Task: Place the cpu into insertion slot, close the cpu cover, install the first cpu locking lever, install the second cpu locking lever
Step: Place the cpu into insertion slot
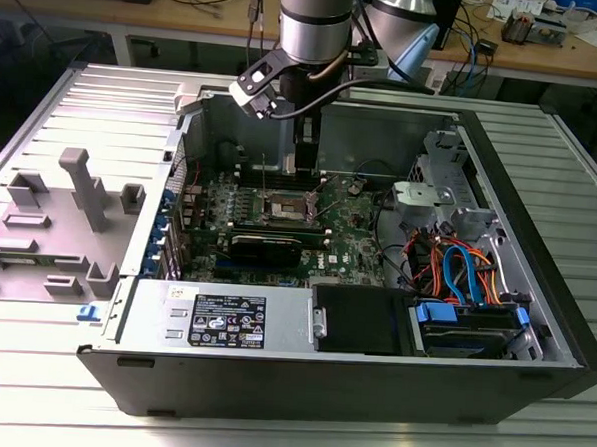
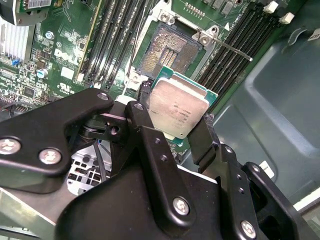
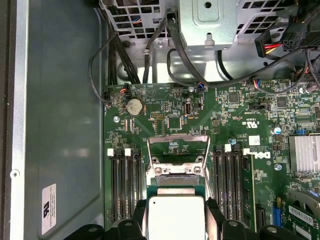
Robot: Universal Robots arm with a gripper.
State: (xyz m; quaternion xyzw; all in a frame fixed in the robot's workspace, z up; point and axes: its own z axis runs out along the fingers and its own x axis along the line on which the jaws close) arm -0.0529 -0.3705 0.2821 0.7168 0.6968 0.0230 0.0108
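Note:
My gripper point(image 2: 176, 112) is shut on the cpu point(image 2: 179, 107), a flat square chip with a dull silver top, clamped at two opposite edges by the black fingers point(image 2: 142, 120). The chip hangs a little above and to one side of the insertion slot point(image 2: 167, 50), which lies open with its dark pin field bare. In the first wrist view the cpu point(image 3: 176, 217) sits in the gripper point(image 3: 176, 215), and just beyond it the cpu cover point(image 3: 178, 145) stands raised. A thin locking lever point(image 2: 227, 47) sticks out free beside the socket. In the exterior view the gripper point(image 1: 303, 169) hovers over the slot point(image 1: 287, 207).
Black memory slots point(image 3: 122, 185) flank the socket on both sides. A finned heatsink point(image 3: 302, 152) and a card point(image 1: 265, 248) lie close by. Cables point(image 1: 456, 267), a drive cage point(image 1: 435, 206) and the case walls point(image 1: 383, 133) ring the board.

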